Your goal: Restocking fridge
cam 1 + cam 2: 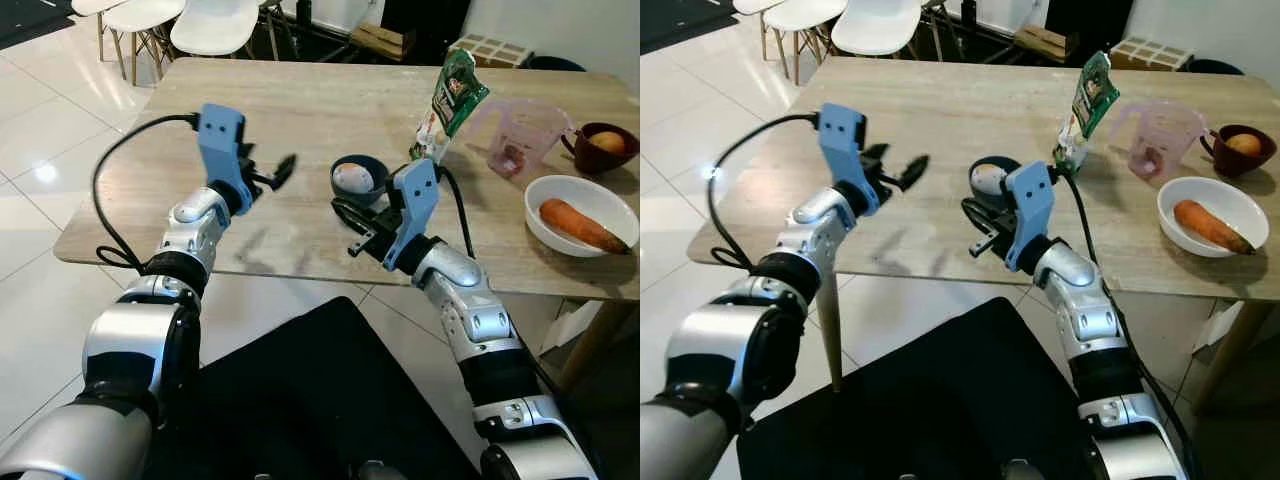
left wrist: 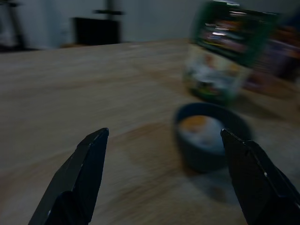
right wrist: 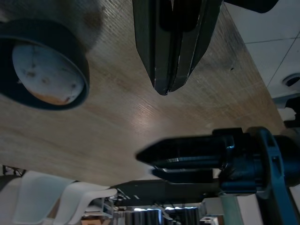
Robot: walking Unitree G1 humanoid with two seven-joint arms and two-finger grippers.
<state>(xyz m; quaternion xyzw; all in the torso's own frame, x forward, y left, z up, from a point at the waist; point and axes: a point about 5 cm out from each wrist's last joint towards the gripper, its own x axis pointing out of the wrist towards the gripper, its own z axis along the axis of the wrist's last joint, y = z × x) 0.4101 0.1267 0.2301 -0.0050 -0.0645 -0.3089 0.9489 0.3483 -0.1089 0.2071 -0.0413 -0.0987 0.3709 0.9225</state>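
Both arms are up over the near edge of the worktop (image 1: 300,110). Right end effector (image 1: 350,228) has its fingers pressed together, empty, just beside the dark bowl (image 1: 357,179) holding an egg (image 1: 351,178). Left end effector (image 1: 270,175) is spread wide, empty. Green pouch (image 1: 450,105) stands behind the bowl, carrot bowl (image 1: 580,213) off right.

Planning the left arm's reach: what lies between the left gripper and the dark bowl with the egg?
Bare tabletop between the left gripper and the dark bowl, per the left wrist view.
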